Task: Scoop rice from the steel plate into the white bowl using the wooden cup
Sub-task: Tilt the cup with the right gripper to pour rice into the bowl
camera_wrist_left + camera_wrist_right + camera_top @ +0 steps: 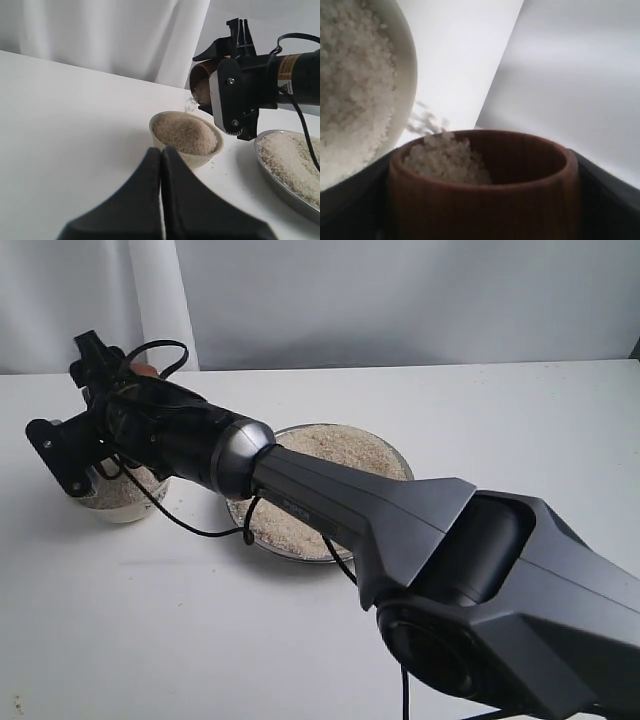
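My right gripper is shut on the wooden cup and reaches across to the left. It holds the cup tipped above the white bowl. Rice lies at the cup's lip, and a few grains are falling toward the bowl. The bowl is heaped with rice. The steel plate, partly hidden by the right arm, holds a bed of rice just right of the bowl. My left gripper is shut and empty, well above the table, a short way from the bowl.
The right arm's dark forearm stretches across the plate, with a cable hanging to the table. A few loose grains lie by the bowl. A pale backdrop closes off the far edge of the white table.
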